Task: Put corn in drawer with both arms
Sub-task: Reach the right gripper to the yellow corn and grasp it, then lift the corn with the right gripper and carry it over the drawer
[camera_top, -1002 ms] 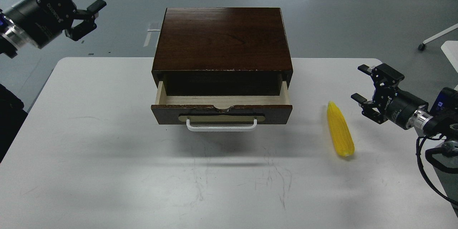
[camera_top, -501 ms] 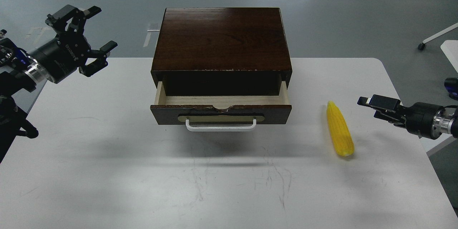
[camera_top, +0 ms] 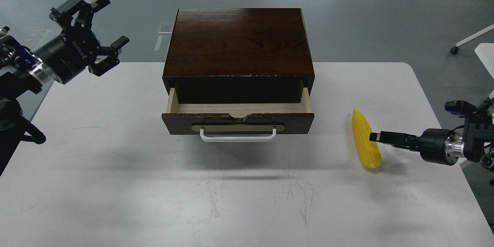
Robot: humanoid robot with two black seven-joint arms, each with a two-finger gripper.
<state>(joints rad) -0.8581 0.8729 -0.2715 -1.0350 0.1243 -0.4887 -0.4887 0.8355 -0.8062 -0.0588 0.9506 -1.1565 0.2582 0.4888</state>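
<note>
The yellow corn (camera_top: 364, 141) lies on the white table (camera_top: 115, 170) to the right of the cabinet, its point away from me. The dark brown drawer (camera_top: 297, 121) is pulled partly out, with pale wood showing inside and nothing in it. My right gripper (camera_top: 374, 137) comes in low from the right, seen edge-on. Its tip is at the corn's right side; I cannot tell whether it touches the corn or is open. My left gripper (camera_top: 96, 27) is open and empty, held in the air left of the cabinet (camera_top: 237, 40).
The cabinet stands at the middle back of the table. The drawer's white bar handle (camera_top: 238, 137) sticks out toward me. The table's right edge is close behind the right arm. Grey floor lies beyond.
My right gripper has dropped and moved left, from a gap beside the corn to its right side, turning edge-on. My left gripper came down beside the cabinet, then barely moved.
</note>
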